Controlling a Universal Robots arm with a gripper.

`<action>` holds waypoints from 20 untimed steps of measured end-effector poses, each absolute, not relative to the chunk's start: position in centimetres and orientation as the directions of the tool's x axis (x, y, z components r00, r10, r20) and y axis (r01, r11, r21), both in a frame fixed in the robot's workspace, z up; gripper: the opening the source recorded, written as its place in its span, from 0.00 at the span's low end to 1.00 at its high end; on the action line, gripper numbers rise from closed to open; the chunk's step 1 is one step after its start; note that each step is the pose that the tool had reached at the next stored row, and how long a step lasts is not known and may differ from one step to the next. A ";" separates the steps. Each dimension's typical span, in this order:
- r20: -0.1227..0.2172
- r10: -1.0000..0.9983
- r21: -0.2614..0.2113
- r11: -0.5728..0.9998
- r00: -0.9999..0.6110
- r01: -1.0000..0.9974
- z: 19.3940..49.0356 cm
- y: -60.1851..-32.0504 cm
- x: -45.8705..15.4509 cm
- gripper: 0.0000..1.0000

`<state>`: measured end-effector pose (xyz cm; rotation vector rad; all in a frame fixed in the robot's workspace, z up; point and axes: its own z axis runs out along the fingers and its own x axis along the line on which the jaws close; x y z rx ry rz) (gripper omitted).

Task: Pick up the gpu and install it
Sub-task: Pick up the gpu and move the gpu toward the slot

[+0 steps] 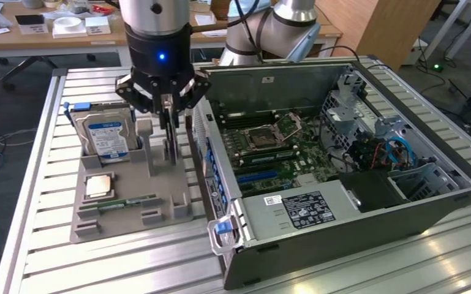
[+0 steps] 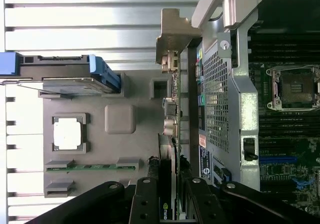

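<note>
The black gripper (image 1: 168, 122) hangs straight down, and its fingers are closed narrow on the top edge of the gpu (image 2: 171, 134), a thin green card with a black cooler and a silver end bracket. The card hangs upright above the grey plastic holder (image 1: 129, 202), just beside the open black computer case (image 1: 431, 202). I think it stood in the holder to be easy to grasp. The holder and case rest on a ribbed aluminium table (image 1: 47, 245). Wooden desks (image 1: 47, 37) stand behind.
</note>
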<state>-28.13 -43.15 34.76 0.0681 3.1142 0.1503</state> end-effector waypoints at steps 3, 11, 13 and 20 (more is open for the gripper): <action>-0.021 0.045 0.098 0.994 -0.999 0.043 35.5 -43.1 -28.1 0.26; -0.021 0.045 0.099 0.994 -0.999 0.042 37.5 -43.1 -28.1 0.26; -0.021 0.045 0.099 0.994 -0.999 0.042 38.0 -43.1 -28.1 0.26; -0.021 0.045 0.100 0.994 -0.999 0.042 39.7 -43.1 -28.1 0.26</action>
